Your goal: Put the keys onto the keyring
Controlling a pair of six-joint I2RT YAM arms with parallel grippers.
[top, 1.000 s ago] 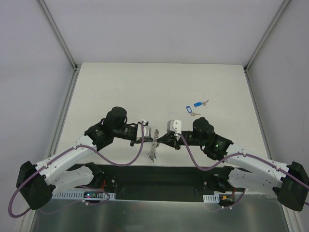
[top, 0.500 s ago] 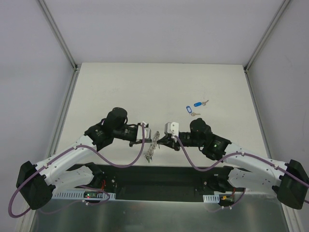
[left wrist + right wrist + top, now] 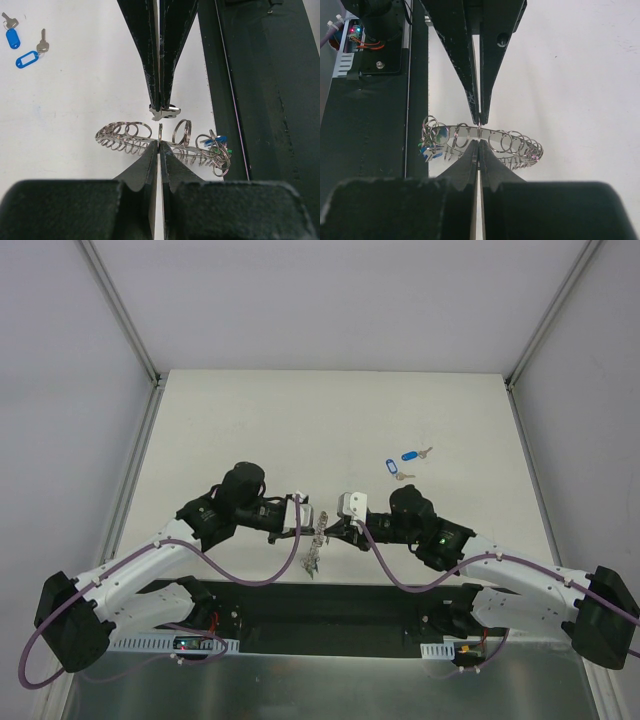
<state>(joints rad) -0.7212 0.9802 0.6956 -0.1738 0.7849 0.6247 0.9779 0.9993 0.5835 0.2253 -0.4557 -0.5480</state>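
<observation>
The keyring (image 3: 125, 135) is held up above the tabletop near its 6 o'clock edge, between the 2 arms, seen edge-on from both wrist views with its small wire rings (image 3: 182, 131) standing up along it. The left gripper (image 3: 159, 147) is closed to a sliver, its jaws pinched on 1 upright wire ring at the middle of the keyring. The right gripper (image 3: 160, 102) points tip to tip at it from the 12 o'clock side in the left wrist view, jaws also pressed together, with a small silver key (image 3: 167, 112) nipped at the very tips, just above the pinched ring and not clearly touching it. At 1 end of the keyring, the one nearest the black base plate, blue and green pieces (image 3: 426, 148) hang among bunched rings. 2 blue-tagged keys (image 3: 400, 462) lie on the tabletop well apart from the grippers, at about 2 o'clock from the keyring in the top view, near each other but not touching.
</observation>
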